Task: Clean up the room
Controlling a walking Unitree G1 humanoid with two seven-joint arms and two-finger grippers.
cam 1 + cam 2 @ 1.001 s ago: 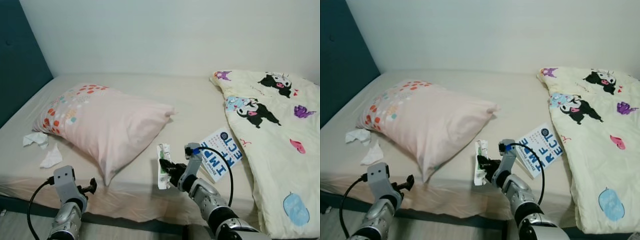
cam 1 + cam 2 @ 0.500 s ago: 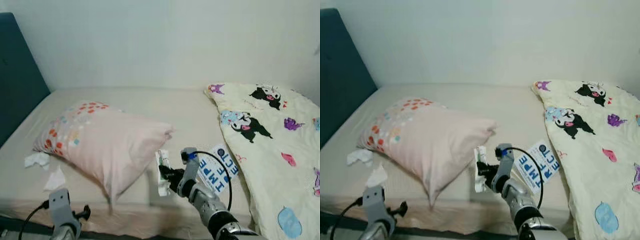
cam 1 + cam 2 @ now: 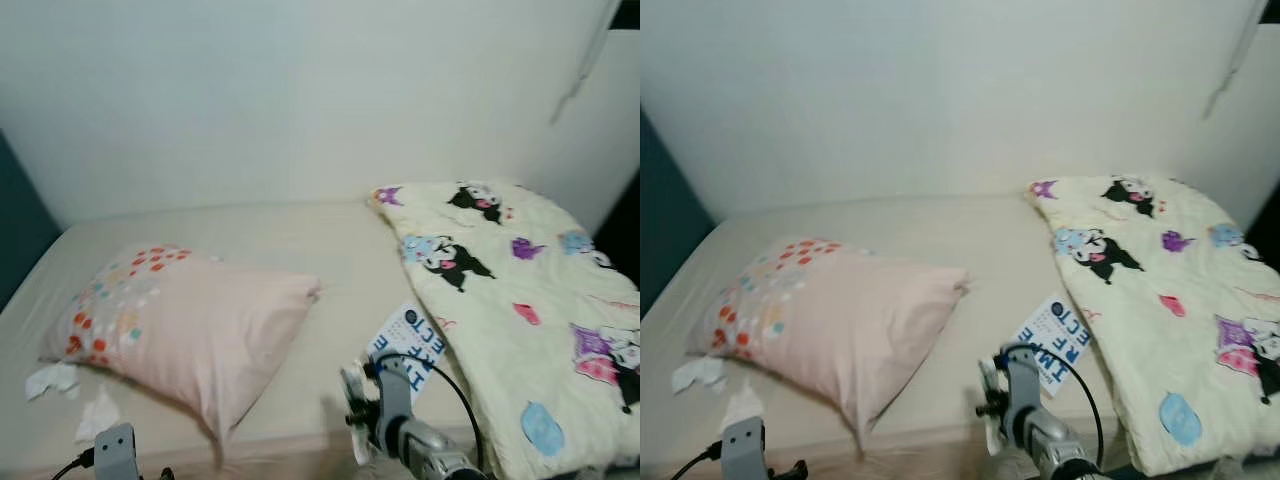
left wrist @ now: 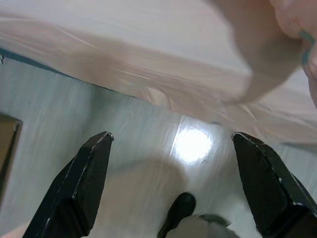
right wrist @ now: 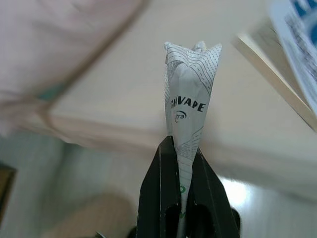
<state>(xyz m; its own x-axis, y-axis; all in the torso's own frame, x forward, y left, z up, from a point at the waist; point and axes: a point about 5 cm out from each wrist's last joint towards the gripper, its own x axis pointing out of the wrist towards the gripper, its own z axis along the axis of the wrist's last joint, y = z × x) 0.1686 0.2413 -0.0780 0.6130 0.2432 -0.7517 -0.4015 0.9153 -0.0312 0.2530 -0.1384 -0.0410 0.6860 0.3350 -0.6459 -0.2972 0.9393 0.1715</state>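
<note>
Pinching a crumpled wrapper (image 5: 190, 106), probably paper, the right end effector (image 5: 179, 163) clamps it.

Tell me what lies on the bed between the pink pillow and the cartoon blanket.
In the left eye view, bare beige sheet lies between the pillow and the blanket, with a blue-lettered booklet against the blanket's edge.

A pink pillow (image 3: 190, 325), a cartoon-printed quilt (image 3: 510, 300), a booklet (image 3: 408, 347) and crumpled tissues (image 3: 50, 380) are carried by the bed (image 3: 300, 240).
</note>
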